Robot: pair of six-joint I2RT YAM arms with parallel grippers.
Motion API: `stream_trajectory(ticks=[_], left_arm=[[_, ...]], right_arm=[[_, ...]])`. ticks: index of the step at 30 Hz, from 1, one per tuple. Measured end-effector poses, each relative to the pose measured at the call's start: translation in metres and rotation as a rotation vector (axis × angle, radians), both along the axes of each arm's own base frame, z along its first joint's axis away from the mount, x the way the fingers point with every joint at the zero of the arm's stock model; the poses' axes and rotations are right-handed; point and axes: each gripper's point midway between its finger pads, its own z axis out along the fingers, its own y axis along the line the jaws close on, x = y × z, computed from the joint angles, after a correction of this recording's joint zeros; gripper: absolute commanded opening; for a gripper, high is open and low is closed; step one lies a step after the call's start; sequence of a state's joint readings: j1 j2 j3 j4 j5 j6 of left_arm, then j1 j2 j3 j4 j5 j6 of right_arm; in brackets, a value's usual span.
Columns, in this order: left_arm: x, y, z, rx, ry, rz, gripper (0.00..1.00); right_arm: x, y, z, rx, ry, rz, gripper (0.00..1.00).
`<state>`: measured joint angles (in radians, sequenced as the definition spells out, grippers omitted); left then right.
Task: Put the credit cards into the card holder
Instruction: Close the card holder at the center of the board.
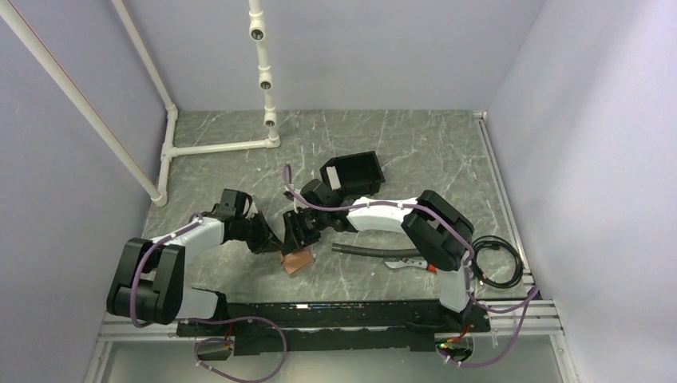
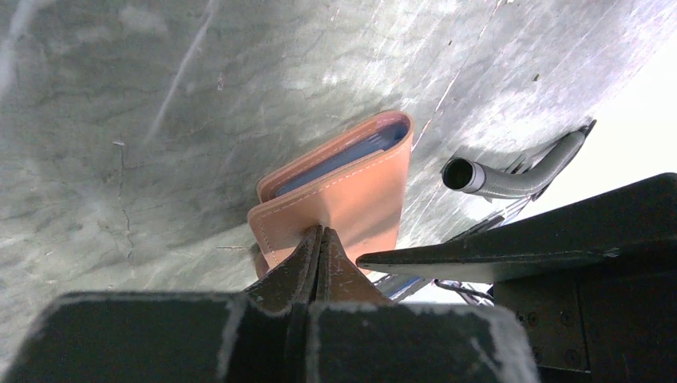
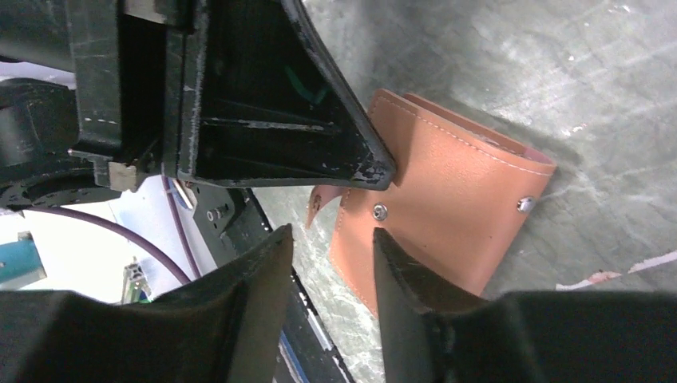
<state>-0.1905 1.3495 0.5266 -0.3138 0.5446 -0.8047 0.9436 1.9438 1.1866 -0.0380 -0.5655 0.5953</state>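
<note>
Sitting on the grey marbled surface (image 1: pixel 415 152) between the two arms, the tan card holder (image 2: pixel 363 195) is folded over, with the blue credit cards (image 2: pixel 351 154) showing edge-on inside it. The left claw (image 2: pixel 321 237) is pressed together, its tips touching the near edge of the leather cover. The right claw (image 3: pixel 331 237) is spread; the studded side of the card holder reaches into the gap between its fingers, and neither finger clearly grips it. A grey ribbed hose (image 2: pixel 511 177) lies near on the right, and a black box (image 1: pixel 355 170) stands farther back.
</note>
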Motion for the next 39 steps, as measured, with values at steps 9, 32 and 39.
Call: stream_trajectory(ticks=[9, 32, 39], left_arm=[[-0.001, -0.001, -0.001, -0.008, -0.008, -0.001, 0.0], [0.0, 0.002, 0.0, 0.007, -0.018, 0.005, 0.0], [0.0, 0.002, 0.0, 0.007, -0.018, 0.005, 0.0]], right_arm=[[-0.006, 0.01, 0.007, 0.003, -0.016, 0.029, 0.38], [-0.012, 0.015, -0.006, -0.015, 0.014, 0.06, 0.19], [-0.012, 0.018, -0.004, -0.01, 0.009, 0.066, 0.07]])
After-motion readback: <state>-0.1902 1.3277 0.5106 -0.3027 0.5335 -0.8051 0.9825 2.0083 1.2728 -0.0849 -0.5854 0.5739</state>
